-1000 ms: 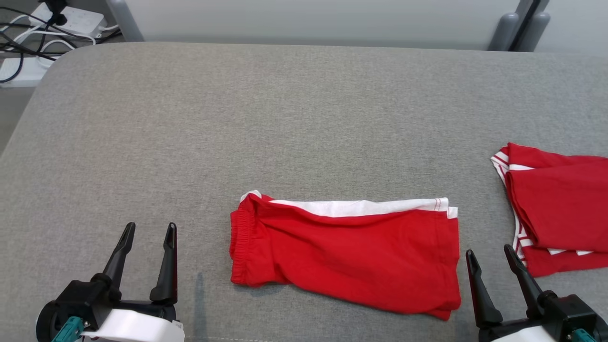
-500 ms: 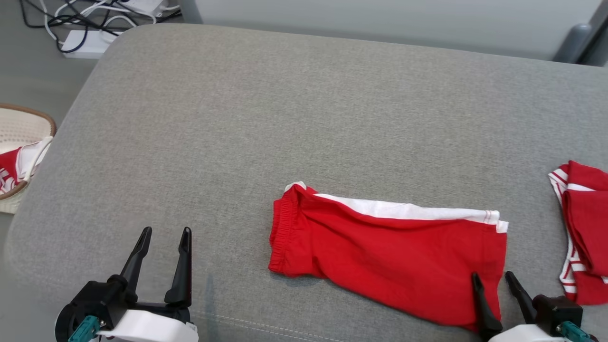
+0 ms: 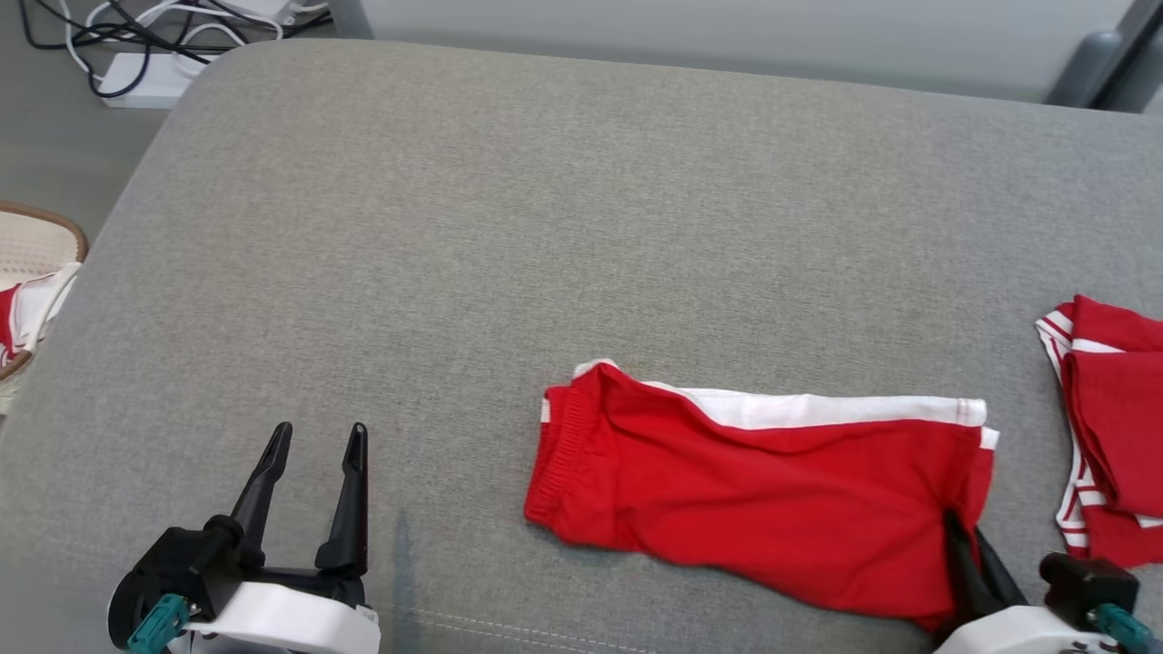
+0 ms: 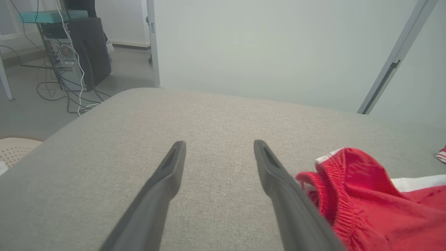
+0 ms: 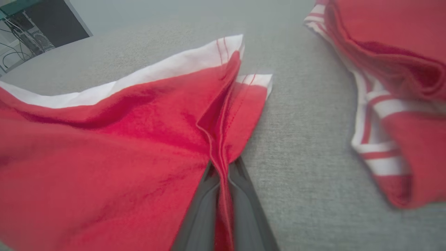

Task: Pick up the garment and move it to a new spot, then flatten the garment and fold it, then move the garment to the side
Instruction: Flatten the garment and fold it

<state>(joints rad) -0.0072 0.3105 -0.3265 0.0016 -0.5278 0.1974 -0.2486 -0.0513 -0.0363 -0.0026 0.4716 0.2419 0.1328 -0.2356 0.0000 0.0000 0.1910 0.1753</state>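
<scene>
Two pincers sit low over my gray counter [image 3: 545, 227]. My left pincer [image 3: 318, 432] is released, fingers spread, holding nothing. To its right lie the red shorts [image 3: 754, 490]; my right pincer [image 3: 965, 531] is clenched on their right hem corner. Beyond it lies a folded red garment [image 3: 1118, 427].
</scene>
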